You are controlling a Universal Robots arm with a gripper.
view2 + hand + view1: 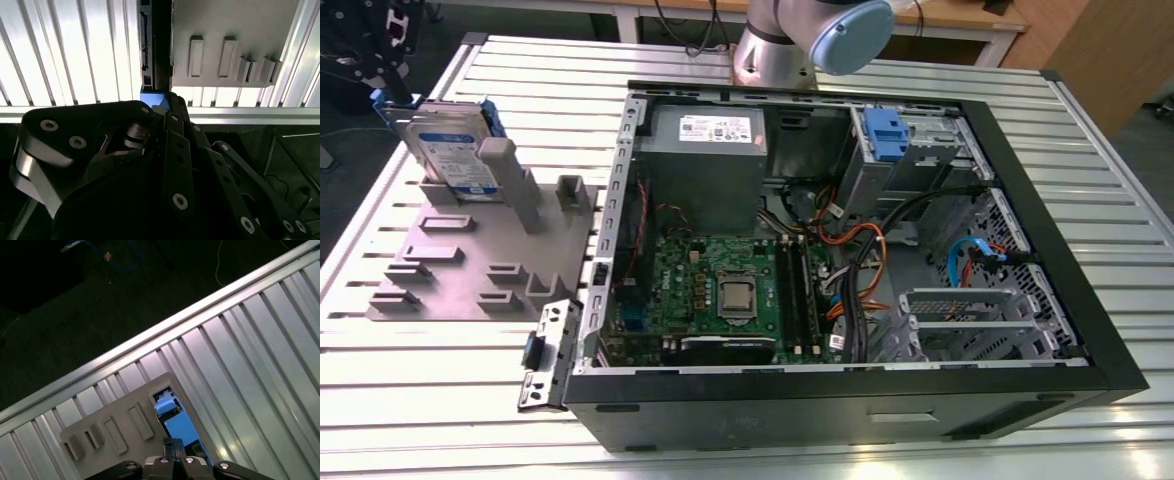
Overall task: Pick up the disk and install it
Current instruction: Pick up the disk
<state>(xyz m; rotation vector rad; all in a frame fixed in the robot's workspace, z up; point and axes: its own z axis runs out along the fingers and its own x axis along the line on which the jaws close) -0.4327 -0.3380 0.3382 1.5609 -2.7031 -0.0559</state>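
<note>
White-and-blue-labelled disk (pixel 454 150) stands upright in grey holder (pixel 467 250).

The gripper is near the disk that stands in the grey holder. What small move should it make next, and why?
Probably a short, straight descent onto the disk. It stands upright in the grey holder, and the gripper sits at its upper end. In the first wrist view the blue rail lies right ahead of the gripper, so it looks aligned.

arm (pixel 843 32) | gripper (pixel 384 80) at exterior view's left, pointing down
</note>
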